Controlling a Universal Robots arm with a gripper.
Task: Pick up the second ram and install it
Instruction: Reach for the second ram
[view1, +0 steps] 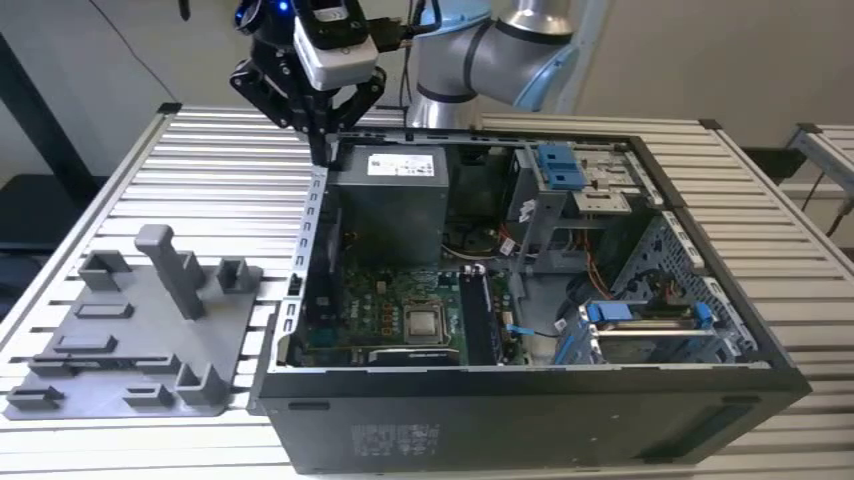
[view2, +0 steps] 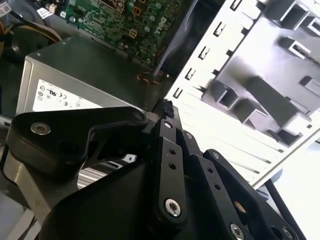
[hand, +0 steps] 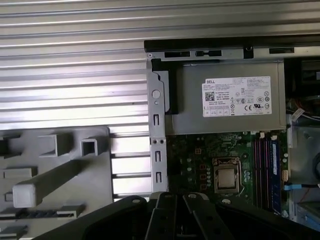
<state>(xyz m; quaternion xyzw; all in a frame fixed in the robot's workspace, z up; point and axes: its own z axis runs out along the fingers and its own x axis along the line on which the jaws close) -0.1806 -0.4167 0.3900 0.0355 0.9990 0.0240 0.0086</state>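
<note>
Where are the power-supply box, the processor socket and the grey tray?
power-supply box (hand: 190, 107), first wrist view, bare face beside its label.
processor socket (hand: 226, 177), first wrist view, its metal cover.
grey tray (view1: 134, 350), exterior view, flat base.

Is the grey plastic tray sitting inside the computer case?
No, the grey tray lies on the slatted table, outside the computer case, on the exterior view's left.

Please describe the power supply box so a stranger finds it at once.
Look inside the open computer case. At the end nearest the gripper sits the power supply box, beside the green motherboard; it alone is grey metal with a white label.
</note>
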